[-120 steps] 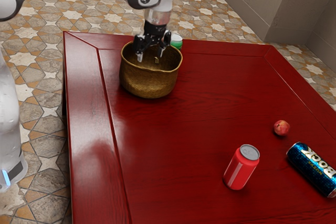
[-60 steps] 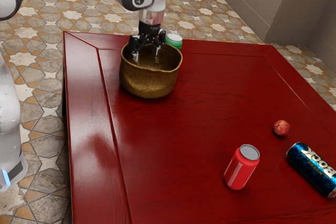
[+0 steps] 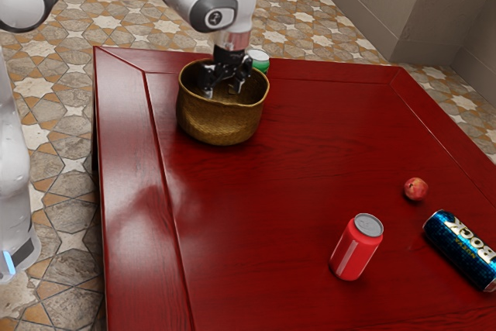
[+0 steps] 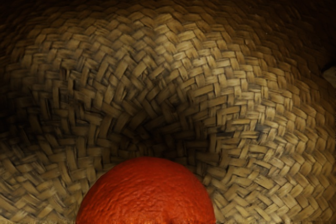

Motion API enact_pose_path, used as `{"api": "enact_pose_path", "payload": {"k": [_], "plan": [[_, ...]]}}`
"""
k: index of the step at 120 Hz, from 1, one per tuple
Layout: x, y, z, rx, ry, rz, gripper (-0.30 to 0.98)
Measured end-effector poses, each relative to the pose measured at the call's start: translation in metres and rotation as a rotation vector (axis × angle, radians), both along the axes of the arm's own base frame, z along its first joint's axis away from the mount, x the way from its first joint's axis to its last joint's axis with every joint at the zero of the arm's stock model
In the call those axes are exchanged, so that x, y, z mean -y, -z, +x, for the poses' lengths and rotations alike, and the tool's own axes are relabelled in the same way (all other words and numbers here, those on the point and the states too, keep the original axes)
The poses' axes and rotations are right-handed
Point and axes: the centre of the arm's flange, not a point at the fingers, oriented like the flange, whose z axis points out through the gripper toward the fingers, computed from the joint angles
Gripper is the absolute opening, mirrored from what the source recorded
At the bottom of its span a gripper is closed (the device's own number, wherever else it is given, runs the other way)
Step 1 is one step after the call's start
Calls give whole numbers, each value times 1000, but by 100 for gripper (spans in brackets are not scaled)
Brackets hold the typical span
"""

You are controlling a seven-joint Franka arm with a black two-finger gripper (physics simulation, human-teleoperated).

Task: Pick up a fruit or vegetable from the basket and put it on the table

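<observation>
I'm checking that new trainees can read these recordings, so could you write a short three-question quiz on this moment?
1. True or false: the red can stands upright.

2. Multiple choice: what does the gripper reach into or touch?
A) the blue can
B) the basket
C) the green can

3. Fill in the blank: the round fruit in the basket, below the hand, is ____ in colour.

Key: 1 true; 2 B; 3 orange-red
</observation>
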Motion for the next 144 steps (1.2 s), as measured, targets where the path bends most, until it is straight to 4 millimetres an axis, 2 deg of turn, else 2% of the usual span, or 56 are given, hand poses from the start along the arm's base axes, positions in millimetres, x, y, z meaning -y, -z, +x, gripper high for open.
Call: {"api": "enact_pose_path", "payload": {"k": [34, 63, 144], "plan": [[6, 10, -1, 3, 14, -6, 69], [5, 25, 4, -7, 15, -9, 69], [4, 44, 10, -8, -3, -49, 69]]}}
